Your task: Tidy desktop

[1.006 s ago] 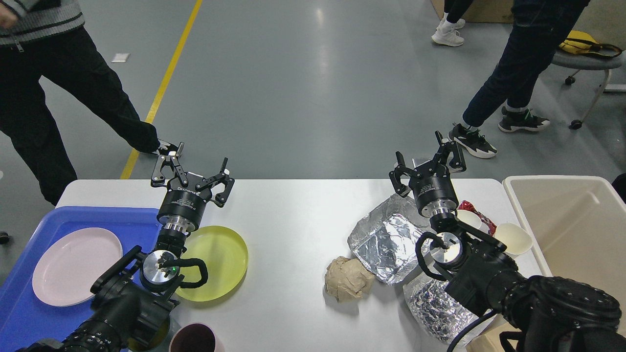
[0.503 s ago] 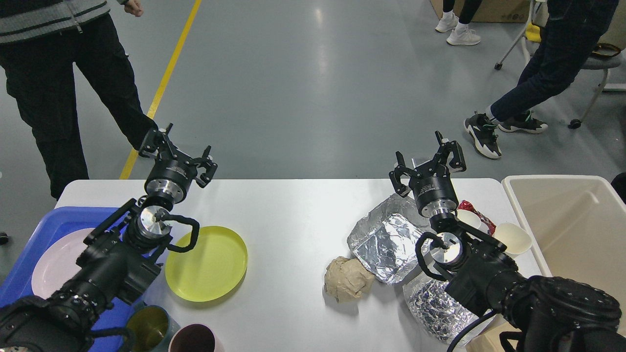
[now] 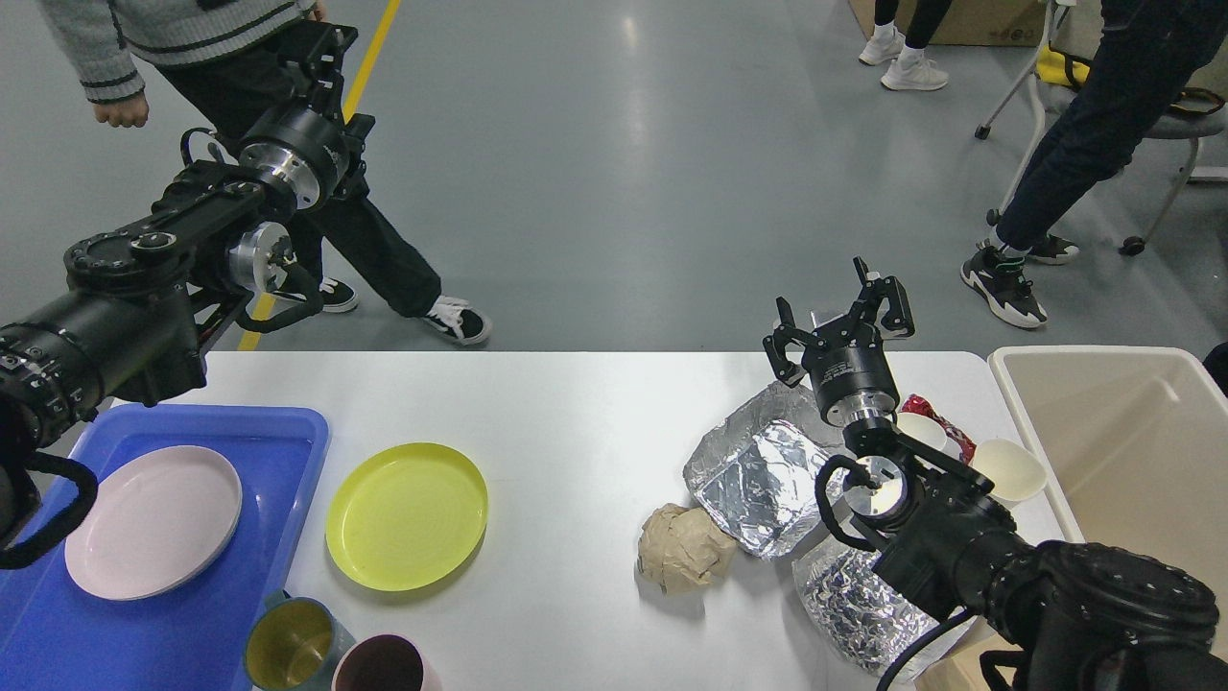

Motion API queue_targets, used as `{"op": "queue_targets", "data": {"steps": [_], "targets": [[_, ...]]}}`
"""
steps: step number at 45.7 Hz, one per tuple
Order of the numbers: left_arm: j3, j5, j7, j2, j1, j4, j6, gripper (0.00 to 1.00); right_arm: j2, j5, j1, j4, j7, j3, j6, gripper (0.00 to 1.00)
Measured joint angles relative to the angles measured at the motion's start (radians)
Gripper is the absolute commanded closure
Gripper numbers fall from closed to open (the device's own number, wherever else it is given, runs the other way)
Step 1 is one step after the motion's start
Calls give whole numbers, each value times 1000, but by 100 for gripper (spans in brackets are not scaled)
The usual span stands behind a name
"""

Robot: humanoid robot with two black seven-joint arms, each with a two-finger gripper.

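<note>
Now the left fingers (image 3: pixel 321 43) sit in the upper left of the frame, seen dark against a person's trousers, so whether they are spread or clenched cannot be told; the left arm has swung up and away from the yellow plate (image 3: pixel 407 515), leaving it unheld on the counter (image 3: pixel 576 422). Right fingers (image 3: pixel 837 321) stay spread and empty above the foil (image 3: pixel 758 475). Tidying looks barely begun. That counter, white, matte and round-cornered, fills the lower frame, carrying foil, a crumpled paper ball (image 3: pixel 683 549) and cups.
</note>
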Motion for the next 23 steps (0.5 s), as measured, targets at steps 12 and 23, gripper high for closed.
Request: {"op": "queue_targets", "data": {"steps": [12,23], "targets": [[341,3,0,-10,-193,0,-31,3,0,0,1,0,0,0,0,0],[535,5,-2,-41,-280,-1,-194,3,0,-1,1,1,0,0,0,0]]}}
